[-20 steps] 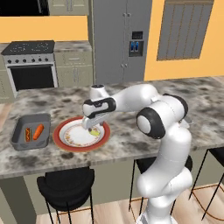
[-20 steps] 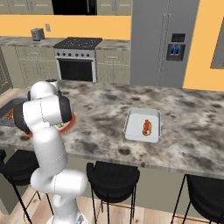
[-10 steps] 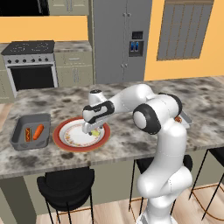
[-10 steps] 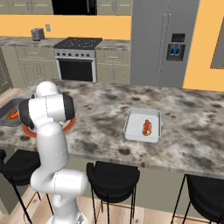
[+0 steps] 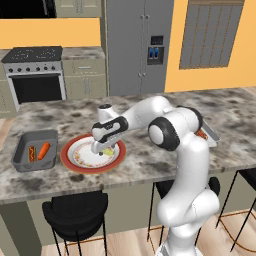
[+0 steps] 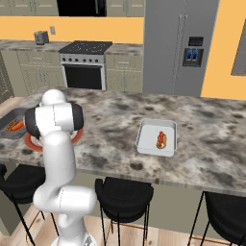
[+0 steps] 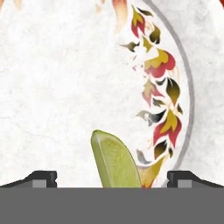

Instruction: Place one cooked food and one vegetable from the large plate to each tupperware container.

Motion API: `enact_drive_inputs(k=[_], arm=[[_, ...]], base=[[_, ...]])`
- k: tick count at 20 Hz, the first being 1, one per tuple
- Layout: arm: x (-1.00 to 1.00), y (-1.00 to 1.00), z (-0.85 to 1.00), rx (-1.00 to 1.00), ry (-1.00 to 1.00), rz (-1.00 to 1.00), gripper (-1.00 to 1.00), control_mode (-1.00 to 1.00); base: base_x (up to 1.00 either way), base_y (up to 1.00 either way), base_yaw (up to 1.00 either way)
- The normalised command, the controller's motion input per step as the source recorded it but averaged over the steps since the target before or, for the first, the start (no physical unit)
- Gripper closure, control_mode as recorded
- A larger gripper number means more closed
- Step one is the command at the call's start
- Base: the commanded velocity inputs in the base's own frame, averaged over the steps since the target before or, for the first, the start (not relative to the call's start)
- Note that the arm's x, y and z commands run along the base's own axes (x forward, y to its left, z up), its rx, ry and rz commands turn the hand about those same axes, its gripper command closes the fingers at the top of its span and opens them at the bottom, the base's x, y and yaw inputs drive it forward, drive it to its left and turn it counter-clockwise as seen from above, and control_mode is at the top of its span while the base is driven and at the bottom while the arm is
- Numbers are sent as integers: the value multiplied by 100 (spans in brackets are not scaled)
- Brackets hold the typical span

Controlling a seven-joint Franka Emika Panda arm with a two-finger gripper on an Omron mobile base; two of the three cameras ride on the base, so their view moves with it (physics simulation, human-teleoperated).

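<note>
Now the released claw (image 7: pixel 112 177) straddles a green vegetable (image 7: pixel 114 161) on the large plate (image 7: pixel 52 87).

On the tabletop (image 5: pixel 150 165) there is one large plate (image 5: pixel 75 165) and two tupperware containers, a dark grey one (image 5: pixel 22 156) at the left and a pale one (image 6: pixel 149 144) at the right. The dark tub carries two items, a sausage (image 5: pixel 32 152) and a carrot (image 5: pixel 44 150); the pale tub carries one sausage (image 6: pixel 161 139). One green vegetable piece (image 7: pixel 114 162) lies on the plate, and three black stools (image 6: pixel 124 193) stand at the near side.

Green vegetable piece (image 7: pixel 114 159) cut off at hand view's bottom edge; large plate (image 6: pixel 31 142) mostly hidden behind arm.
</note>
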Motion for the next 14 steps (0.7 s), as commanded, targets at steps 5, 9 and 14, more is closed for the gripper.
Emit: enact_drive_inputs(k=[5, 9, 14], arm=[[0, -1, -30, 0, -1, 0, -100, -100], [0, 0, -23, 0, -1, 0, -100, -100], [0, 0, -4, 0, 0, 0, 100, -100]], base=[[0, 0, 0], [0, 0, 0], [0, 0, 0]])
